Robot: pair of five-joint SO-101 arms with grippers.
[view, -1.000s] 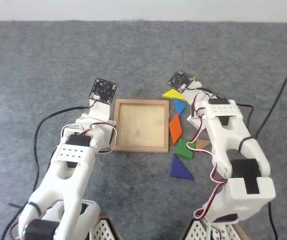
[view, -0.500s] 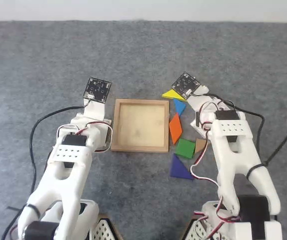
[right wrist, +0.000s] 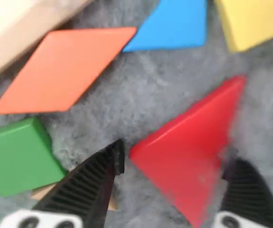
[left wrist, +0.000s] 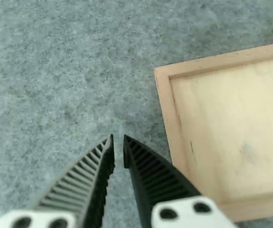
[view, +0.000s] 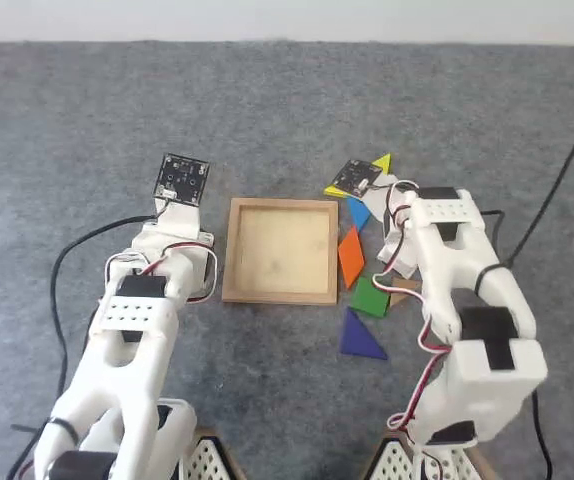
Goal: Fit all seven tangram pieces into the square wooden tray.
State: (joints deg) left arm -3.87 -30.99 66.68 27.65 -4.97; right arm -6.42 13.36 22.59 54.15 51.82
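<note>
Surface [view: 57, 110] of grey felt carries the same layout as half a second ago, but both arms have shifted over it. The right arm [view: 457, 280] has swung its wrist slightly toward the square wooden tray [view: 281, 296], uncovering a far tip of the yellow triangle [view: 381, 162]. The left arm [view: 137, 320] has drawn its wrist a little farther from the tray's side. The tray lies unmoved between the arms and holds no pieces. The pieces lie where they were, just beside the tray on the right arm's side: purple triangle [view: 360, 338], orange parallelogram [view: 351, 256], green square [view: 370, 296] and blue triangle [view: 359, 212]. The right hand [right wrist: 177, 161] is spread wide and low over the red triangle [right wrist: 193, 137], which lies between its fingers [right wrist: 91, 183]; whether they touch it cannot be told. The orange, green, blue and yellow pieces sit just beyond it. The left hand [left wrist: 117, 142] has its fingers almost together, gripping nothing, over bare felt just beside the tray's left side.
</note>
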